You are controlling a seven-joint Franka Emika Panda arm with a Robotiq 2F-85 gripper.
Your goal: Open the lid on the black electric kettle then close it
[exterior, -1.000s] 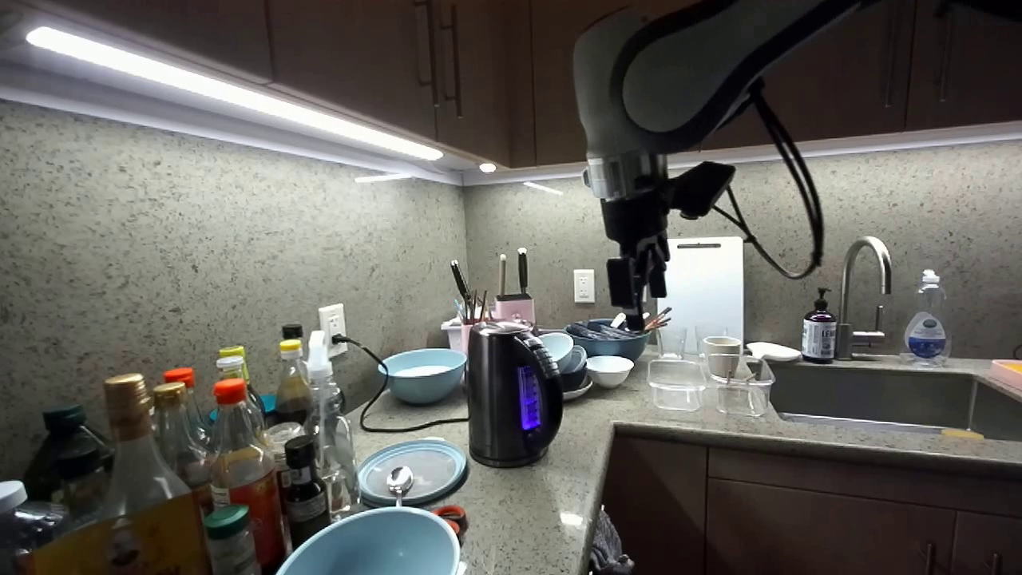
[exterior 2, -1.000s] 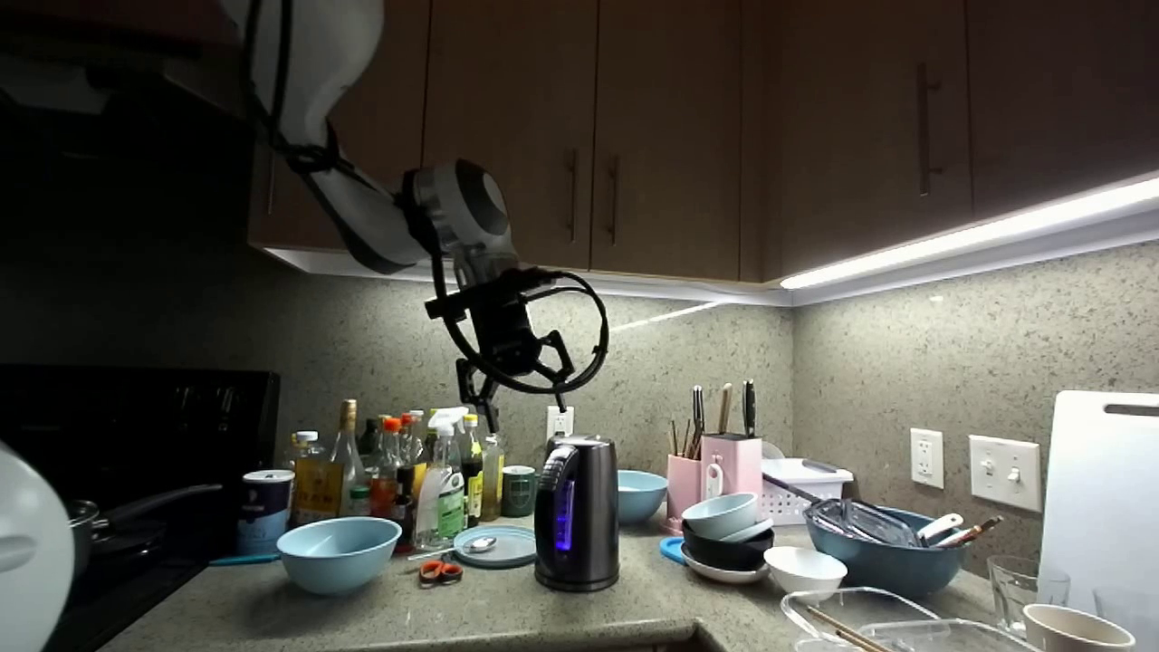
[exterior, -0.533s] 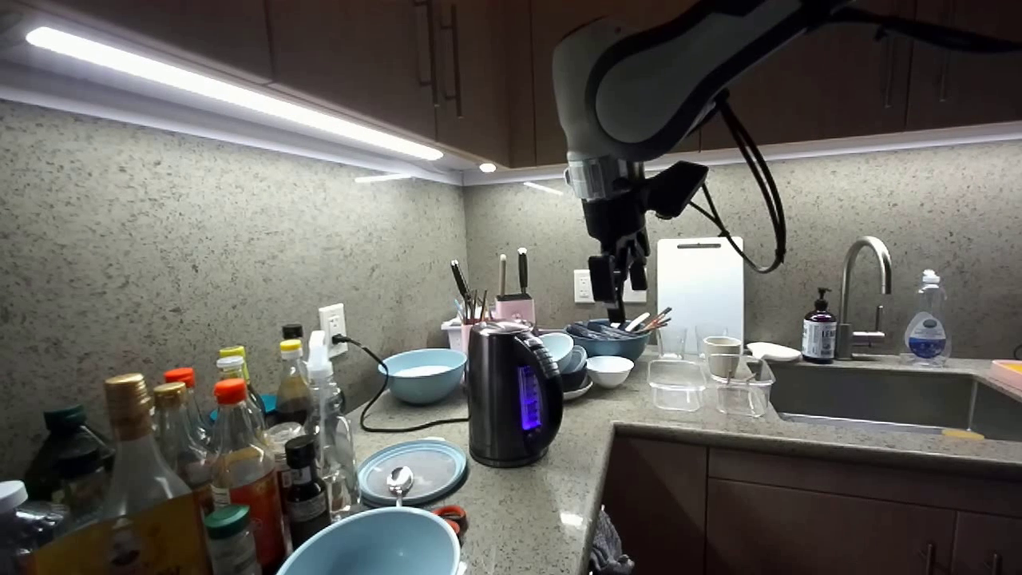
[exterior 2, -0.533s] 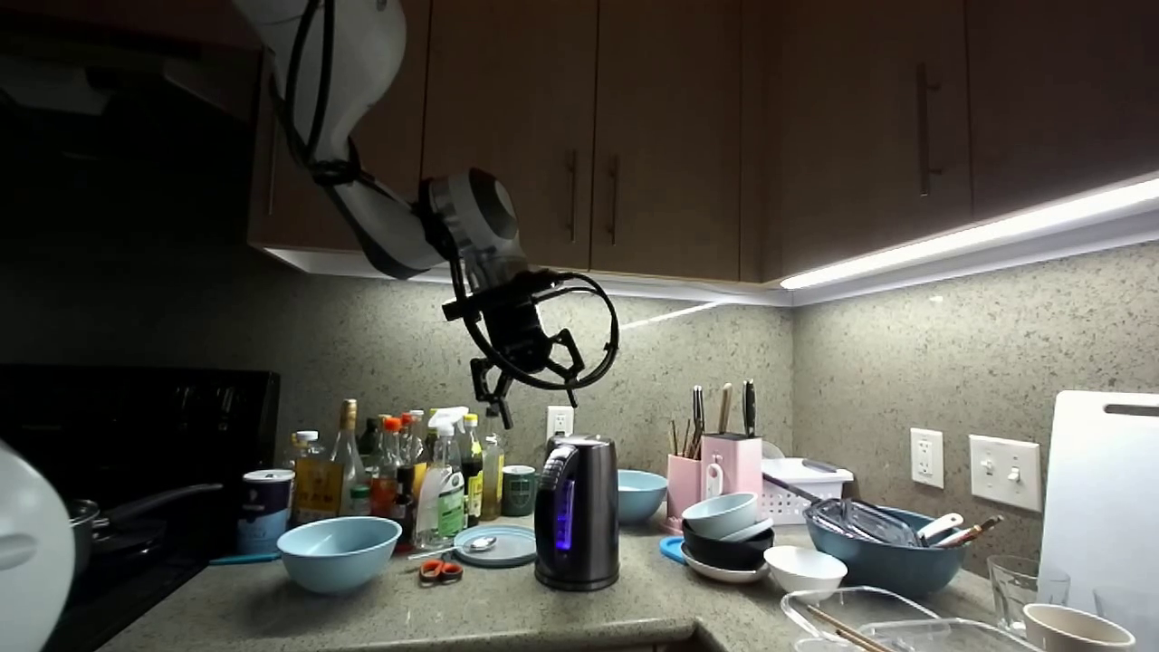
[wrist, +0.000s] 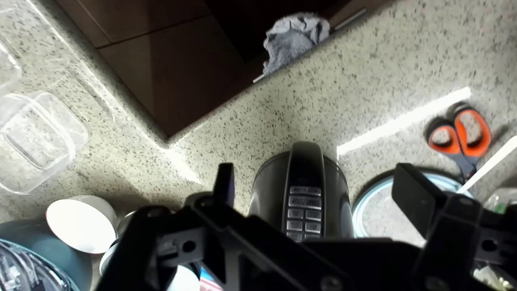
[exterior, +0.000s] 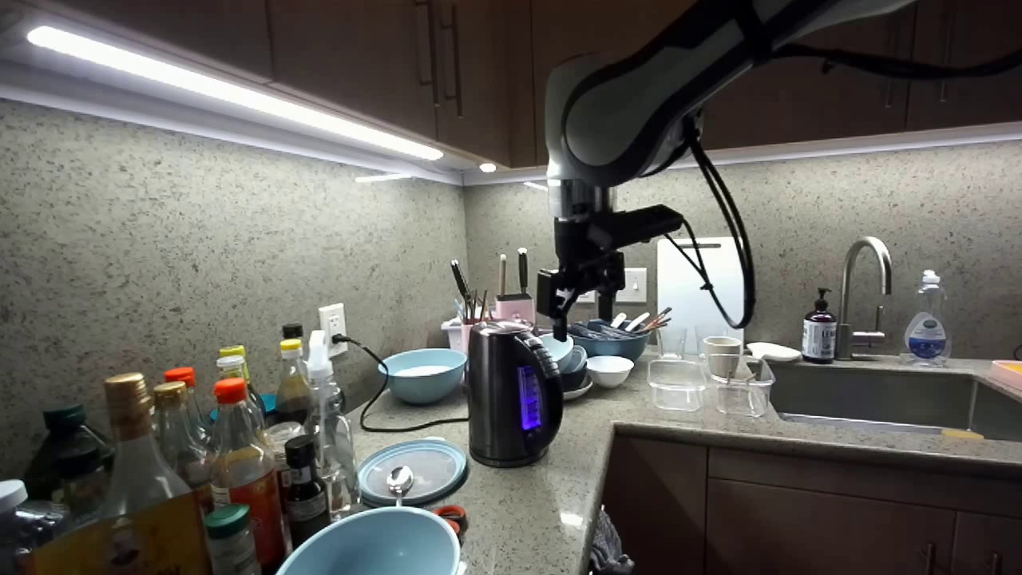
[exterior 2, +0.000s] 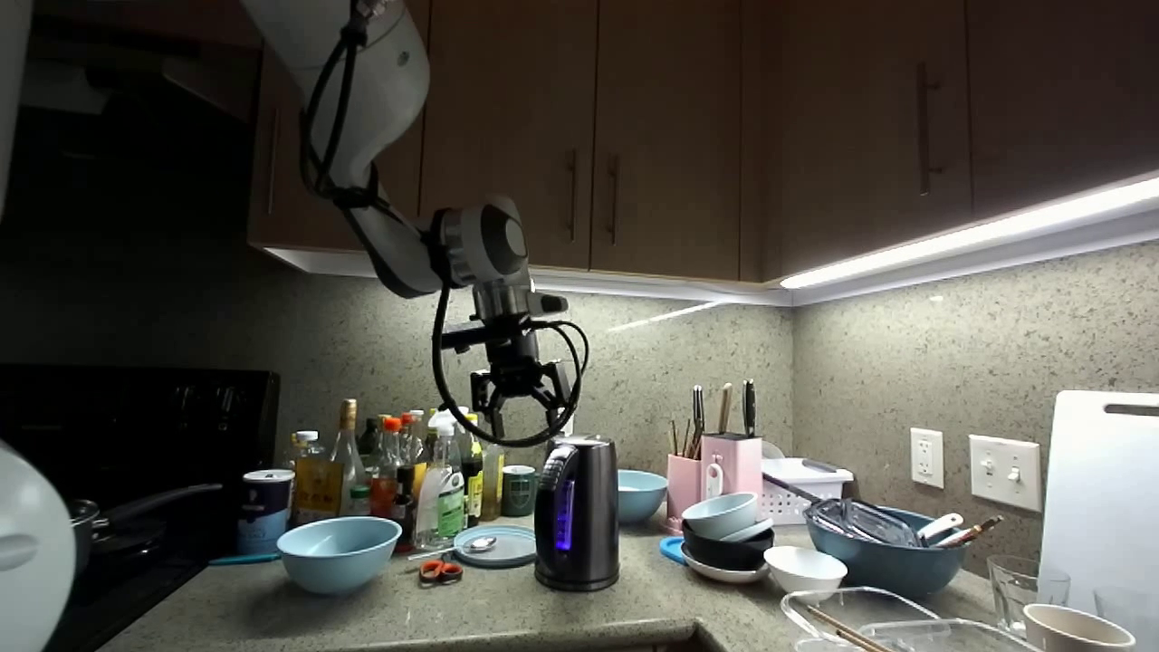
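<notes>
Black electric kettle (exterior: 503, 399), lid (exterior: 503, 326) closed | jaws spread, empty, near handle (wrist: 305, 182) | step, judged: opening, unstarted | next: likely align, descend to lid

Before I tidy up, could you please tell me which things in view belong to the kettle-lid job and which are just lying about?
For the job: black electric kettle, the lid on top of it, and the end effector, open.

Just lying about: orange-handled scissors, spoon, light-blue bowls, small white bowl, spray bottle, pink knife block.
</notes>
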